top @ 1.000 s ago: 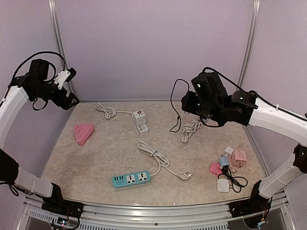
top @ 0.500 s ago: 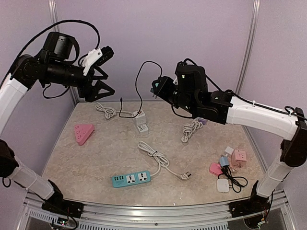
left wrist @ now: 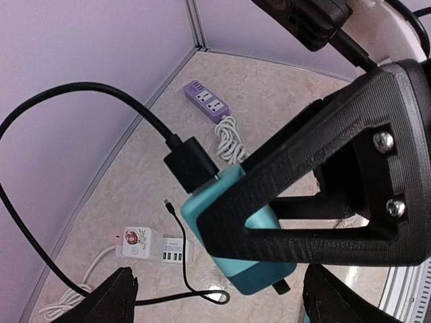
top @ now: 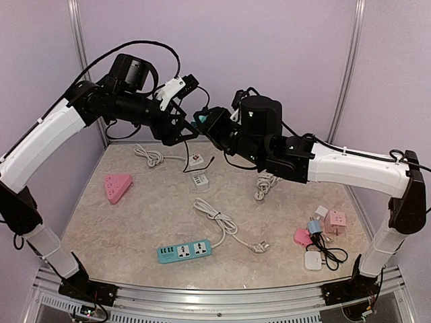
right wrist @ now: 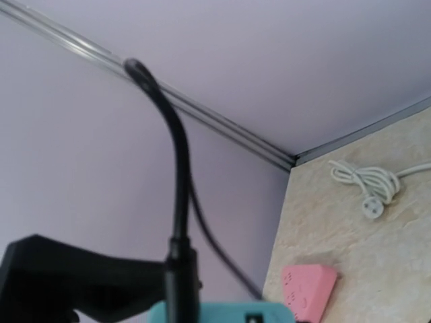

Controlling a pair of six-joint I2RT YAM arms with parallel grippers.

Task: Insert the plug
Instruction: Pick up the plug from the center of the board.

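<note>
A teal charger block [left wrist: 236, 235] hangs high above the table, and my right gripper [top: 204, 124] is shut on it. Its black finger frame [left wrist: 323, 175] crosses the block in the left wrist view. A black plug [left wrist: 192, 161] sits against the block's top end. The plug's thin cable [top: 190, 156] dangles from there to a loose small connector [left wrist: 166, 202]. My left gripper [left wrist: 222, 303] stands open, its fingertips [left wrist: 114, 296] wide on either side just short of the block. From the right wrist, the block [right wrist: 222, 313] and the plug [right wrist: 180, 269] fill the bottom edge.
On the table below lie a white multi-port strip [top: 196, 168], a pink triangular strip [top: 118, 186], a teal power strip [top: 184, 251], a white cord with plug [top: 225, 229], a purple strip with coiled cord [top: 268, 182], and a cluster of small adapters [top: 323, 229].
Both arms have swung in toward the middle, high over the table. The right carried the teal block and cable leftward. The left gripper came right to meet it.
</note>
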